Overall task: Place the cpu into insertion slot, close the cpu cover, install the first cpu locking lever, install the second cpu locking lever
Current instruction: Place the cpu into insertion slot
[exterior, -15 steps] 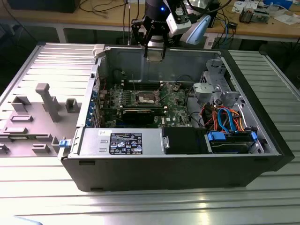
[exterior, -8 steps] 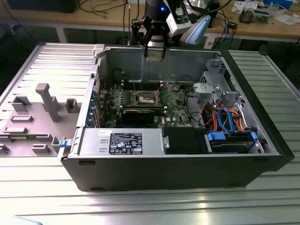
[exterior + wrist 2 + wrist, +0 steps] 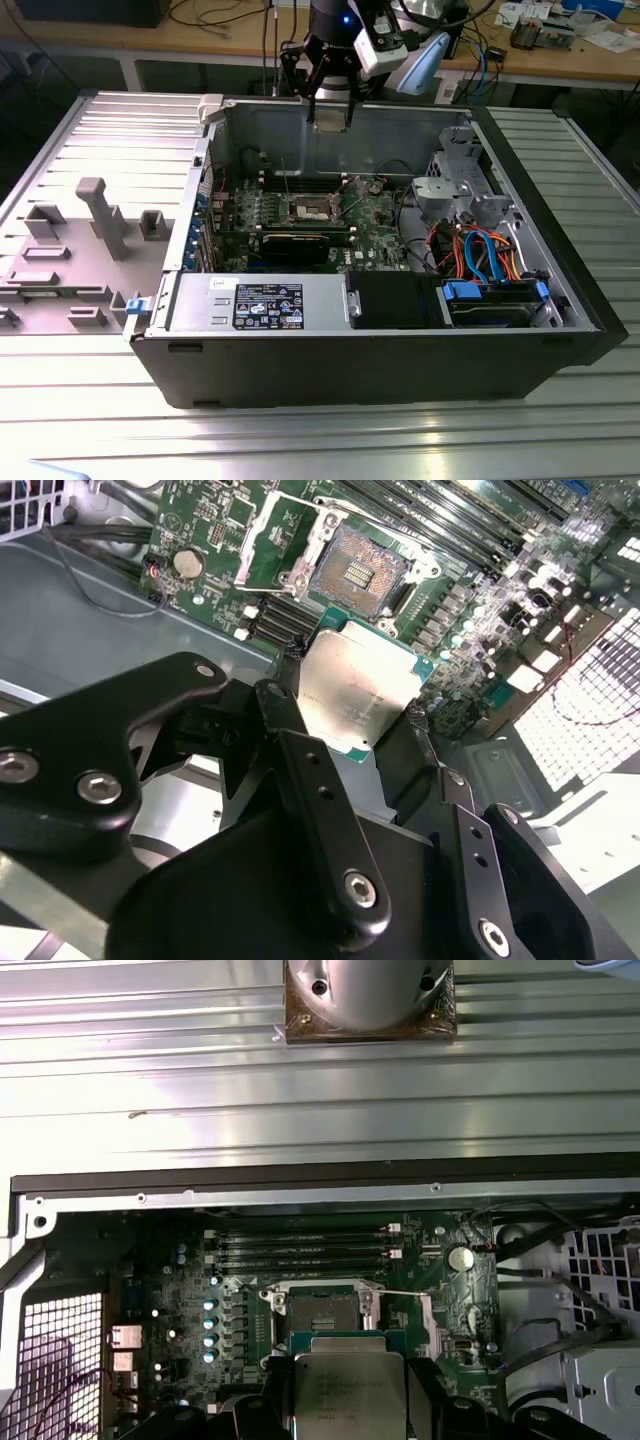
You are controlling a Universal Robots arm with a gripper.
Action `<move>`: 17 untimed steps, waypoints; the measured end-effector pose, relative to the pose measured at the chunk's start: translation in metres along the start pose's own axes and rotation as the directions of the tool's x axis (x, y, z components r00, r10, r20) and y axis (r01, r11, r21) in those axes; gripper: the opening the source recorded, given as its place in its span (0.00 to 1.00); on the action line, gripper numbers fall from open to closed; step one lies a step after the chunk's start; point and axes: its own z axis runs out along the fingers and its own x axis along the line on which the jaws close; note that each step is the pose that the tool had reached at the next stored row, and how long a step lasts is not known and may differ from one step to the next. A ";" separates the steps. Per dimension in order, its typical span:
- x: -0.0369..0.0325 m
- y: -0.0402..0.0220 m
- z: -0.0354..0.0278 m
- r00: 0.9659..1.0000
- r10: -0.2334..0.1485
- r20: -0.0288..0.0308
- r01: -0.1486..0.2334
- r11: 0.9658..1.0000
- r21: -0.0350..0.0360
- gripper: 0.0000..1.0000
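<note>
Right now I see the ribbed metal table (image 3: pixel 300 440) under everything, and on it the black computer case (image 3: pixel 380 345) lies on its side with the panel off. My arm (image 3: pixel 335 30) hangs over the far wall of the case. Inside, the green board (image 3: pixel 375 215) covers the floor of the case, with a bundle of orange and blue cables (image 3: pixel 480 250) toward the exterior view's right. The gripper (image 3: pixel 330 118) sits above the far rim, well above the board. In the second wrist view its black fingers (image 3: pixel 300 770) are clamped on two opposite edges of the chip (image 3: pixel 355 695), silver top facing the camera. Beyond it the cover (image 3: pixel 255 542) is swung open off the socket (image 3: pixel 355 572), whose dark centre lies bare with nothing seated in it. In the first wrist view the chip (image 3: pixel 348 1395) is held just nearer than the socket (image 3: pixel 322 1312), and the two are apart
</note>
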 end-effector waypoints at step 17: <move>0.0000 -0.0001 0.0009 0.996 0.093 0.008 -0.093 0.996 -0.001 0.54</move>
